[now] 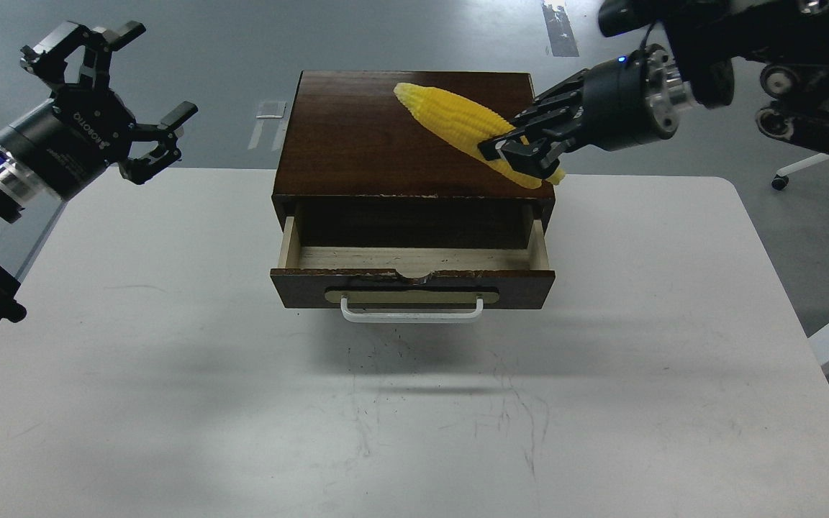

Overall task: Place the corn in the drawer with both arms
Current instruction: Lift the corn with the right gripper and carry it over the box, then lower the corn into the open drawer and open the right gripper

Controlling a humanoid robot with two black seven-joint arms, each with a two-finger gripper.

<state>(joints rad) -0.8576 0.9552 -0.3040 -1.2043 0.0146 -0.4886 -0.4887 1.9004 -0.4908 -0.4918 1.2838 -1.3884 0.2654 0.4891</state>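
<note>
Corn gripped in the air above the box, drawer pulled open below

Corn (458, 119) is held slantwise in the air above the dark wooden box (357, 137), its pointed end toward the far middle and its thick end toward the near right corner. Our right gripper (522, 151) reaches in from the right and its fingers (504, 144) are closed around the thick end of the cob, so we carry it through the air.

Below it the drawer (414, 284) stands pulled out toward us. Its pale inside shows as an open strip between the box front and the drawer's chipped top edge. The white bar handle (411, 313) faces us on its beige plate.

Our left gripper (123, 101) hangs in the air well to the left of the box, over the table's far left corner. Its fingers are spread wide and touch nothing.

We see the white table (601, 374) bare in front of the drawer and on both sides of it, with faint scuff marks near the middle. The box sits close to the table's far edge, and the right edge lies well apart from it.
</note>
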